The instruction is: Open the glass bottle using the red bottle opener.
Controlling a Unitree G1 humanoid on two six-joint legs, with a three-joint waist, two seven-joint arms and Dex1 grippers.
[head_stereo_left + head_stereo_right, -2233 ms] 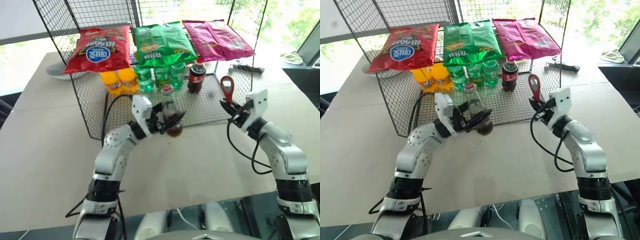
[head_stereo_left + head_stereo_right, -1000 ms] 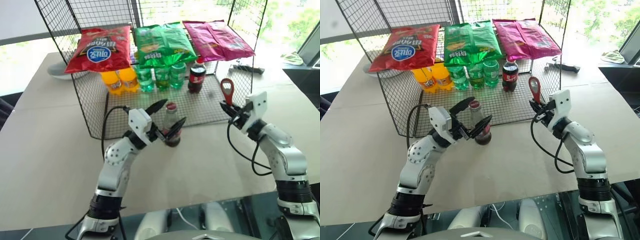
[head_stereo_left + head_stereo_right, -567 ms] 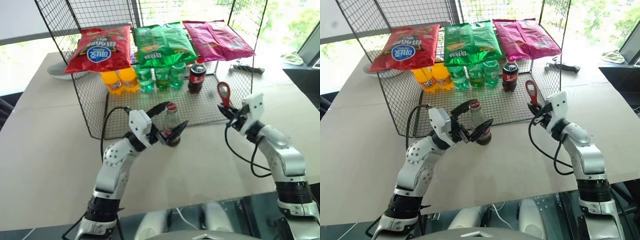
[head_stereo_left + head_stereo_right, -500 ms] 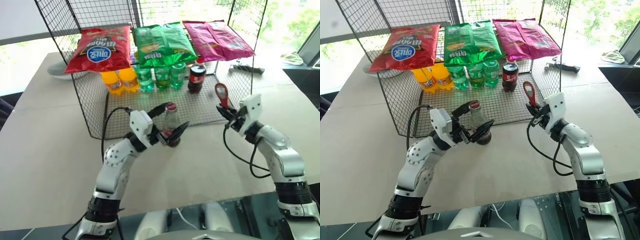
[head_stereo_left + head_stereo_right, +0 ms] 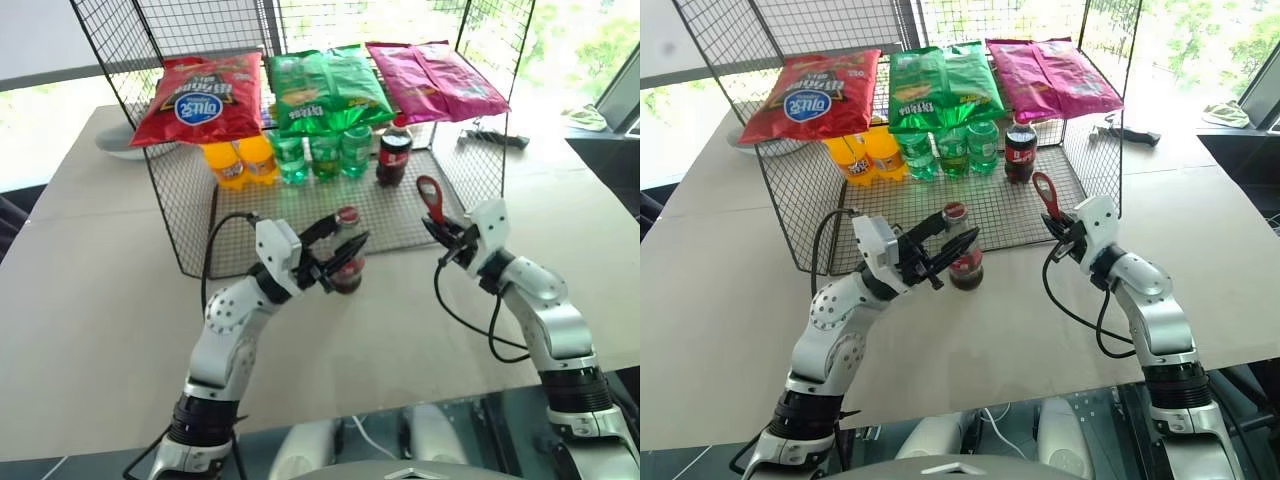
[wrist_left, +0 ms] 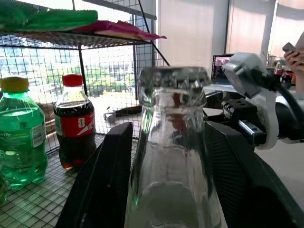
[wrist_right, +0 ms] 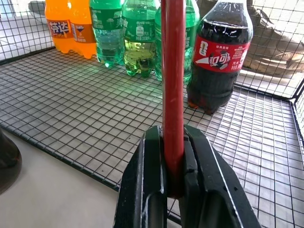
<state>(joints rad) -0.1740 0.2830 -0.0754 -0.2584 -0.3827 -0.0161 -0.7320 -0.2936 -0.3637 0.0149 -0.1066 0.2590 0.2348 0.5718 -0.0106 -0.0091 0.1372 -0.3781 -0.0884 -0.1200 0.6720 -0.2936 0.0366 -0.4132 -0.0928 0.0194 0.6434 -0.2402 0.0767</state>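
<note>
The glass bottle [image 5: 347, 272] stands upright on the table just in front of the wire rack, with a red cap and dark liquid low down. My left gripper [image 5: 350, 229] reaches in from the left. In the left wrist view its two black fingers [image 6: 109, 171] are on both sides of the clear bottle [image 6: 175, 142]. To the right of the bottle, my right gripper [image 5: 447, 228] is shut on the handle of the red bottle opener [image 5: 432, 197], whose ring head points up. The right wrist view shows the opener [image 7: 173, 85] edge-on between that gripper's [image 7: 173, 137] pads.
A wire rack [image 5: 400, 215] behind the bottle carries red [image 5: 200, 100], green [image 5: 325, 85] and pink [image 5: 430, 75] chip bags on top. Orange bottles [image 5: 238, 160], green bottles [image 5: 320, 152] and a dark cola bottle [image 5: 392, 152] stand inside. A black tool [image 5: 495, 137] lies at the back right.
My left gripper's fingers are closing from about half open around the glass bottle. My right gripper has carried the opener a little left, closer to the bottle.
</note>
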